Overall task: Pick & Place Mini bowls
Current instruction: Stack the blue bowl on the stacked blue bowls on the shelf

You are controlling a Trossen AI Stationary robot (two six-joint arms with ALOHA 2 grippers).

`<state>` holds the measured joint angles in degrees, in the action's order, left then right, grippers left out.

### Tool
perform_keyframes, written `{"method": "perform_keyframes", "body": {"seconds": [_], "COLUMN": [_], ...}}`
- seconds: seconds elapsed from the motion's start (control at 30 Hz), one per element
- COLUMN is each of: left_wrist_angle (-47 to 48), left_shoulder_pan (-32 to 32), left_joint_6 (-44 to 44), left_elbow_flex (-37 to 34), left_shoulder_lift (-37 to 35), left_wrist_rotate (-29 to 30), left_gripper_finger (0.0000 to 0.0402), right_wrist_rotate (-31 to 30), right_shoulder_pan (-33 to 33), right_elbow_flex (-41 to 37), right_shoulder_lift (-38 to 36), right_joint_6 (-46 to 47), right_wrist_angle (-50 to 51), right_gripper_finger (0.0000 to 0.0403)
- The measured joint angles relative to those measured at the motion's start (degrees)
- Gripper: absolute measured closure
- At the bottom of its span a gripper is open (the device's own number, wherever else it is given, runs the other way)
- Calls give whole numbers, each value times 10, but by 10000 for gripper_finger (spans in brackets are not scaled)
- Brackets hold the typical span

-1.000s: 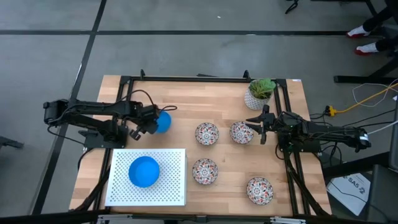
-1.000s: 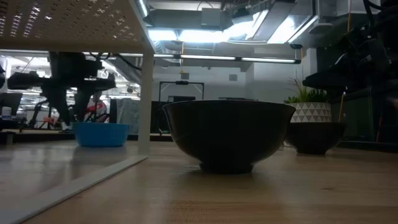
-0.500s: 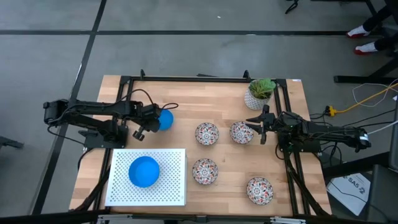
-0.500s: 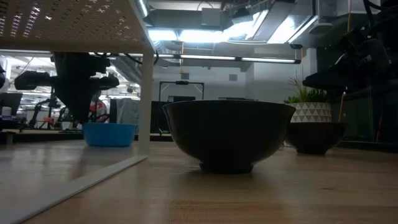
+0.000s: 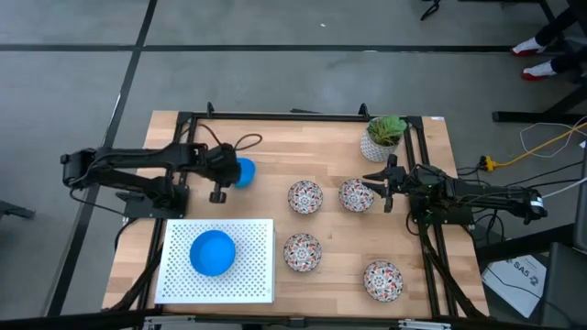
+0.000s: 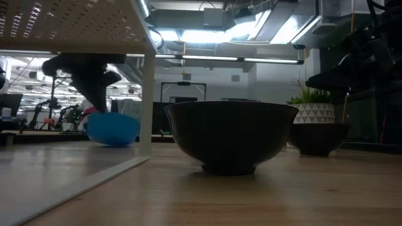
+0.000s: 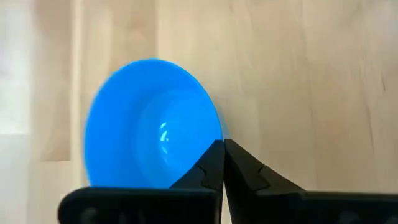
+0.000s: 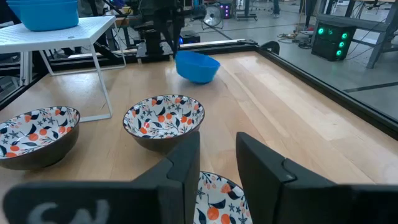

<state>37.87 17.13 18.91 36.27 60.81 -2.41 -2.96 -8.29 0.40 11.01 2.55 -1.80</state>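
High view: left gripper (image 5: 223,174) sits at the edge of a blue bowl (image 5: 242,171) on the table's far left area, above the white perforated shelf (image 5: 260,275).
Left jaws: pressed together on the rim of that blue bowl, as the left wrist view shows, with the two fingers (image 7: 214,171) meeting at the bowl's edge.
Bowl attitude: tilted in the low view (image 6: 113,129), one side seemingly raised; whether it is wholly clear of the wood I cannot tell.
Second blue bowl (image 5: 212,252): resting on top of the shelf.
Floral bowls: four on the wood, two mid-table (image 5: 305,196) (image 5: 356,194) and two nearer the front edge (image 5: 302,252) (image 5: 382,280).
Right gripper (image 5: 386,186): waiting just beside the right mid-table floral bowl, fingers slightly apart, holding nothing.
Plant pot (image 5: 380,139): far right corner, not involved.
Step in hand: judged to be the pickup of the blue bowl, grip just made.
Next move: likely set it back on the wood near where it was and open the jaws; a rim pinch could let it swing.
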Motion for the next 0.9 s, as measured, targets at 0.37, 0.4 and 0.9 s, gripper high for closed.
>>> {"method": "perform_keyframes", "body": {"seconds": [0.37, 0.4, 0.9], "left_wrist_angle": [-32, -29, 4], "left_shoulder_pan": [38, 40, 36], "left_joint_6": [-64, -64, -18], "left_elbow_flex": [12, 12, 12], "left_shoulder_lift": [-71, -72, -78], "left_wrist_rotate": [-1, -1, -24], "left_gripper_finger": [400, 400, 399], "right_wrist_rotate": [0, 0, 0], "right_shoulder_pan": [0, 0, 0], "right_elbow_flex": [0, 0, 0], "right_shoulder_lift": [0, 0, 0], "right_joint_6": [0, 0, 0], "right_wrist_angle": [0, 0, 0], "right_gripper_finger": [299, 299, 299]}}
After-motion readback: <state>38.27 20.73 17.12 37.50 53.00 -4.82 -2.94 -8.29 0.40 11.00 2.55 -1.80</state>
